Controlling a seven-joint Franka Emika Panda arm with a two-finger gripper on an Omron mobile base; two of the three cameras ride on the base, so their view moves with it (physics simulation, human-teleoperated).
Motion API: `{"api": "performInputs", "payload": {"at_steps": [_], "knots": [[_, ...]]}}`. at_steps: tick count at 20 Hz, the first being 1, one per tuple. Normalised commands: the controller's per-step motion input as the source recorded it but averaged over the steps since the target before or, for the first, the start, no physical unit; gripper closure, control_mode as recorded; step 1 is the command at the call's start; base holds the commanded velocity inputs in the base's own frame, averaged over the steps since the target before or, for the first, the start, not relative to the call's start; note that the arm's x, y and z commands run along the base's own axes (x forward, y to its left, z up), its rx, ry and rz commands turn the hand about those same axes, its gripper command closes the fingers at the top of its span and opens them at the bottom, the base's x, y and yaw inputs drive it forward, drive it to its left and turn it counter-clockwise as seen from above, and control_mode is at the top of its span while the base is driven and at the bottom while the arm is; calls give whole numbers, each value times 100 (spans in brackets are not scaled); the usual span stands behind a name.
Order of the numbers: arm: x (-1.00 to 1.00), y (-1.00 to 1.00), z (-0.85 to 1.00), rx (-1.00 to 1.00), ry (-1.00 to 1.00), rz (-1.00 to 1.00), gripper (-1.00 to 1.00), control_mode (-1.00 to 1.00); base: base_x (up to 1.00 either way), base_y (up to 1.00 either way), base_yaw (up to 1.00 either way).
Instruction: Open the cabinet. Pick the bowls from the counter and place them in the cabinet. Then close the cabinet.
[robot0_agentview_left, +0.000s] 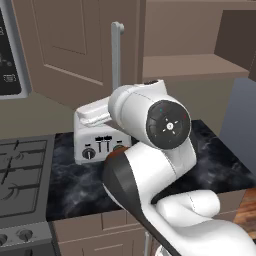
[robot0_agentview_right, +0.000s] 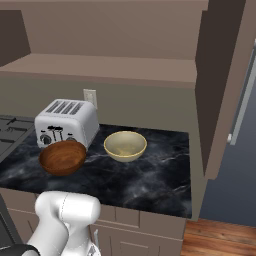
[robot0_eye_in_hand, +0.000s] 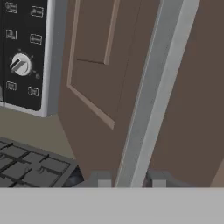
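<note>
Claw (robot0_eye_in_hand: 131, 183) clamped on cabinet door's silver handle (robot0_eye_in_hand: 151, 100); two bowls, wooden (robot0_agentview_right: 62, 157) and cream (robot0_agentview_right: 125, 145), mid-tabletop (robot0_agentview_right: 150, 175).

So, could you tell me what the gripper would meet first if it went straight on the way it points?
The gripper already straddles the silver bar handle of the cabinet's left door. Straight on, it would probably meet the brown door panel behind that handle; depth is unclear.

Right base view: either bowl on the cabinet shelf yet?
No: the brown bowl and the cream bowl both sit on the counter, beside the toaster, below the bare shelf.
</note>
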Motion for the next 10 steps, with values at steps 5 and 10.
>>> {"api": "performInputs", "payload": {"at_steps": [5, 10], "knots": [[-75, 100, -81, -15, -1, 0, -100, -100, 0, 0, 0], [-81, 43, -23, 4, 0, 1, -100, -100, 0, 0, 0]]}}
